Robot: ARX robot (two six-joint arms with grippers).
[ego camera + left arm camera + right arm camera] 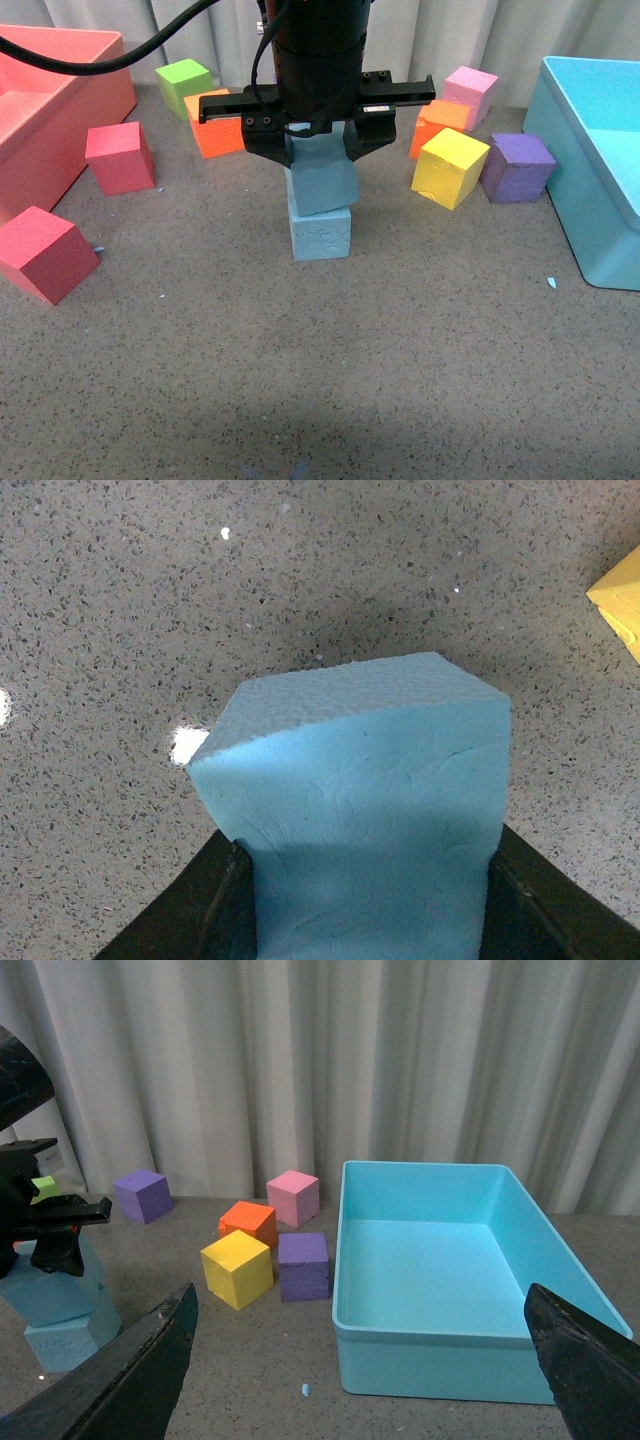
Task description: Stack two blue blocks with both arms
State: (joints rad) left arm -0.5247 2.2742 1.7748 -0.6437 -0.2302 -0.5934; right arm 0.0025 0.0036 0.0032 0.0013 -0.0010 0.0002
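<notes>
In the front view my left gripper (318, 150) is shut on a sky-blue block (322, 180), pinching its upper part from both sides. That block rests slightly skewed on a second blue block (320, 232) lying on the grey floor. The left wrist view shows the held block (360, 800) filling the space between the black fingers (215, 915). From the right wrist view, the two-block stack (60, 1310) stands at the far left under the left gripper (45, 1225). My right gripper (360, 1370) is open and empty, well away from the stack, in front of the turquoise bin.
A turquoise bin (600, 200) stands at the right and a red bin (50, 90) at the back left. Two red cubes (120, 157) lie left. Green (183, 85), orange (215, 135), yellow (450, 167), purple (517, 167) and pink (470, 93) cubes ring the stack behind.
</notes>
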